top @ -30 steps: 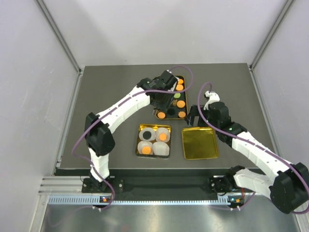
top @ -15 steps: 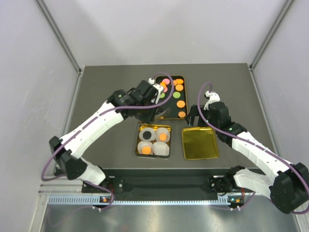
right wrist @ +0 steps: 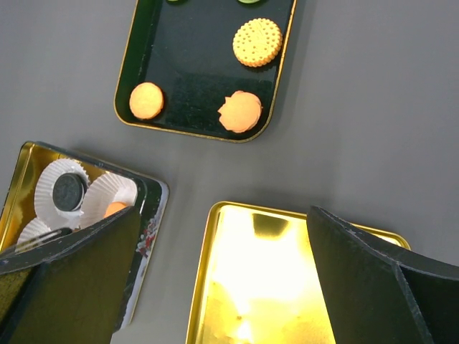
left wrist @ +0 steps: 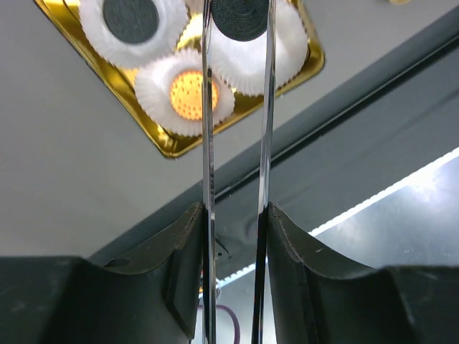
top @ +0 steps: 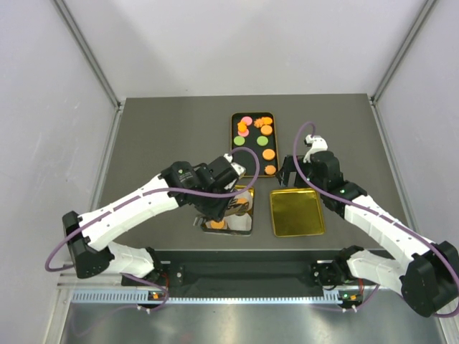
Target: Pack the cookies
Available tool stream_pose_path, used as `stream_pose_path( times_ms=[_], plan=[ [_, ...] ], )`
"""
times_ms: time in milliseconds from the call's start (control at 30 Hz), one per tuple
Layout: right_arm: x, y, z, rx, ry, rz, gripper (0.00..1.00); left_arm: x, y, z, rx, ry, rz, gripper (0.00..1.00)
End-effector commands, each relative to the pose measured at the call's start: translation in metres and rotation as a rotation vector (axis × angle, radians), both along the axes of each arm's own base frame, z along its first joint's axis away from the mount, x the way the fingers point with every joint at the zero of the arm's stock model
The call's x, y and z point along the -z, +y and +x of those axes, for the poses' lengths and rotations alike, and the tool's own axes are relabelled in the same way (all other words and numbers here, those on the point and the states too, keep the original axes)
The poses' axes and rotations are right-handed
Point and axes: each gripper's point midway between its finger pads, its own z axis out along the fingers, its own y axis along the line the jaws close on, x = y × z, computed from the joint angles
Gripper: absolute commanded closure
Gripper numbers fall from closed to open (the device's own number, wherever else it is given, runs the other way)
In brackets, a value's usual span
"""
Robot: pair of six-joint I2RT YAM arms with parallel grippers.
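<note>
Dark grey tabletop [top: 158,143], left gripper [left wrist: 237,7] clamped on black cookie [left wrist: 241,17] above gold tin [left wrist: 172,149] of paper cups [left wrist: 152,97] near front edge, right gripper [top: 288,174] fingers spread, beside gold lid [top: 296,213]

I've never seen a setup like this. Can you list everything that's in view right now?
Black tray: one, black with a gold rim, far centre of the table.
Loose cookies: about nine, orange, pink and green, on the black tray.
Gold tin: one, near centre, below the left gripper.
Paper liners: at least three visible, white, inside the tin.
Packed cookies: one black and two orange, each in a liner.
Gold lid: one, right of the tin.
Table: one, dark grey.
Left gripper: shut on a held black cookie above the tin.
Right gripper: open, empty, hovering between tray and lid.
</note>
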Motion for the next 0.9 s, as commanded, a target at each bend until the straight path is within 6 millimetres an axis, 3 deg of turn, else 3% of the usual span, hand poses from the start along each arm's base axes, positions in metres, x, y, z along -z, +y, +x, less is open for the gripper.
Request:
stream_pose_path(
  times_ms=[0, 267, 867],
  plan=[
    [-0.022, 0.001, 0.011, 0.007, -0.06, 0.009, 0.0, -0.007, 0.006, -0.01, -0.027, 0.0, -0.029, 0.66],
    [-0.024, 0.002, 0.011, 0.005, -0.062, 0.012, 0.0, 0.0, 0.006, -0.023, -0.015, 0.032, -0.026, 0.66],
    [-0.023, 0.003, 0.01, -0.001, -0.06, 0.017, 0.0, 0.015, 0.001, -0.026, -0.004, 0.059, -0.026, 0.62]
  ],
)
